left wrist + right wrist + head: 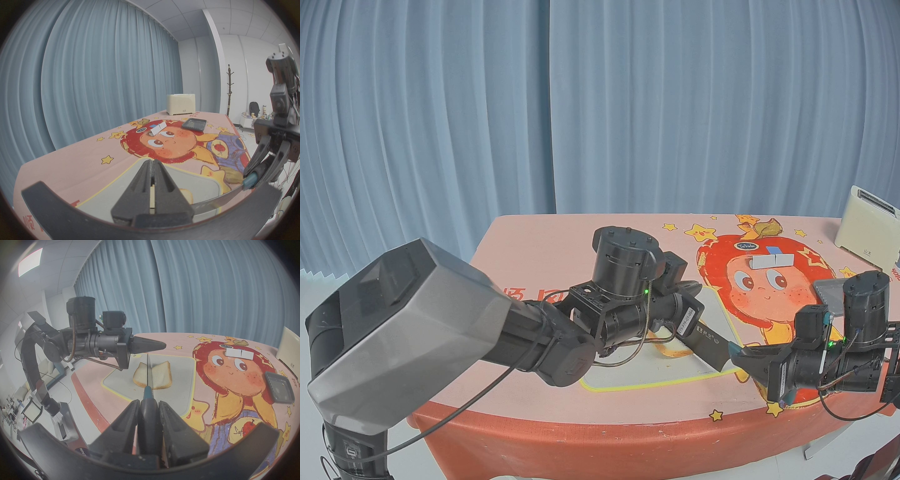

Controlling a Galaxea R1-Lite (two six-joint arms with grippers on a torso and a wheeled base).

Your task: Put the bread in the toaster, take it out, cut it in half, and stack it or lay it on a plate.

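A slice of bread (153, 375) lies on the pale cutting board (181, 380) near the table's front edge. My right gripper (148, 404) is shut on the teal handle of a knife (149, 371). The blade stands edge-down over the middle of the slice. In the head view the knife (706, 344) runs from the right gripper (747, 361) toward the board (650, 372). My left gripper (697, 289) hangs shut and empty just above the board beside the bread (186, 195). The cream toaster (869, 231) stands at the table's far right. A dark square plate (830, 289) lies in front of it.
The table carries a pink cartoon-print cloth with a white taped label (773, 259) on it. The left arm's elbow and forearm (550, 337) stretch across the front left of the table. A blue curtain closes off the back.
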